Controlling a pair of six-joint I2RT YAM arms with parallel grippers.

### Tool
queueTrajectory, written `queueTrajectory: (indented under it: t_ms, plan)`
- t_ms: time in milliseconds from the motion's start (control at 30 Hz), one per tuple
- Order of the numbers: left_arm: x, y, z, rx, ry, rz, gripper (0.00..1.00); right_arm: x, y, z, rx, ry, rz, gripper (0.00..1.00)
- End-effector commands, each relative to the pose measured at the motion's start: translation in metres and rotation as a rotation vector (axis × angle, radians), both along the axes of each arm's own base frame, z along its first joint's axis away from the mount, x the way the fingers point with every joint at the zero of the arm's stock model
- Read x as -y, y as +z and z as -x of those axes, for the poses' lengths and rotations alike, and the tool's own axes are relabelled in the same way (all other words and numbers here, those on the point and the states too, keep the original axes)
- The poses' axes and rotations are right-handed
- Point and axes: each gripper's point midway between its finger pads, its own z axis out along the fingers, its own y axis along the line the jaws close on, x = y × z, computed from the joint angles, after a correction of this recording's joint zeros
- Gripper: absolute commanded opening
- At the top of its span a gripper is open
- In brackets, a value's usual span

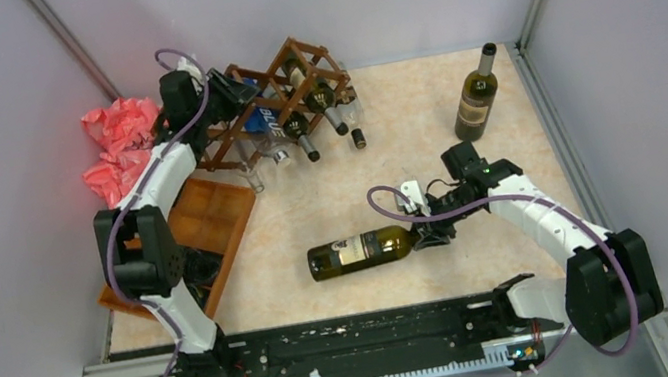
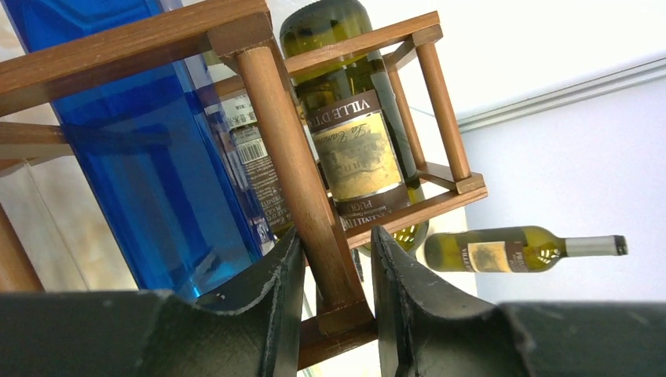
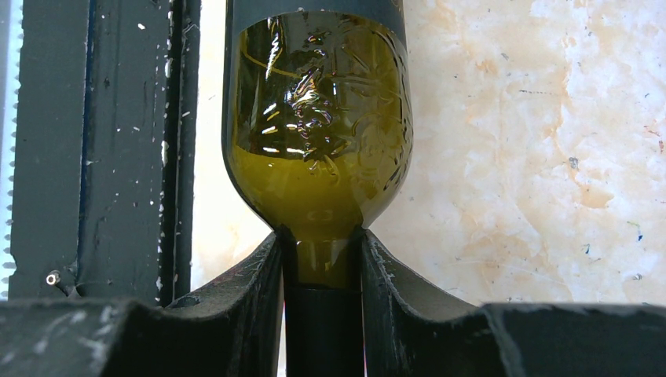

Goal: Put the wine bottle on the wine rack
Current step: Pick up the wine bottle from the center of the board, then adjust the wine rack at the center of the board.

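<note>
Far left: left gripper (image 2: 334,259) is closed on a level wooden bar of the wine rack (image 1: 287,79). The left wrist view shows both fingers against the bar's sides. The top view only shows the arm reaching to the rack's left end, with the contact hidden. I judge this a hold to shift the rack.

Rack cells: several are filled, including a blue bottle (image 2: 133,157), with necks pointing to the near side. I cannot tell from these views which cell is free.

Centre: the wine bottle (image 1: 360,252) is held on its side above the table, well apart from the rack. Its long axis runs left-right, base to the left, neck to the right.

Right of centre: right gripper (image 1: 427,224) is clamped on the neck. The right wrist view shows the fingers pinching just under the shoulder but nothing of the rack.

Key relation: the rack lies beyond and slightly left of the bottle's base, so entry would be base-first after swinging the axis toward the cells. The right arm carries the bottle and the left arm is nearer the rack.

Far right: a second bottle (image 1: 476,97) stands upright, untouched.
</note>
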Motion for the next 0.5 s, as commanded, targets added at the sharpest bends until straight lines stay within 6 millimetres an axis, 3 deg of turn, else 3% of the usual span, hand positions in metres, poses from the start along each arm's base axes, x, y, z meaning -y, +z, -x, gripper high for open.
queueTrajectory:
  t_ms: [0,300,467]
  plan:
    - [0.034,0.024,0.027,0.024,-0.114,0.103,0.26,-0.022,0.048,-0.012,0.112,0.048,-0.171,0.0]
    - [0.043,0.026,0.031,0.01,-0.078,0.166,0.27,-0.022,0.051,-0.012,0.121,0.045,-0.175,0.0]
    - [0.058,0.028,0.037,0.0,-0.098,0.202,0.27,-0.022,0.053,-0.012,0.125,0.045,-0.178,0.0]
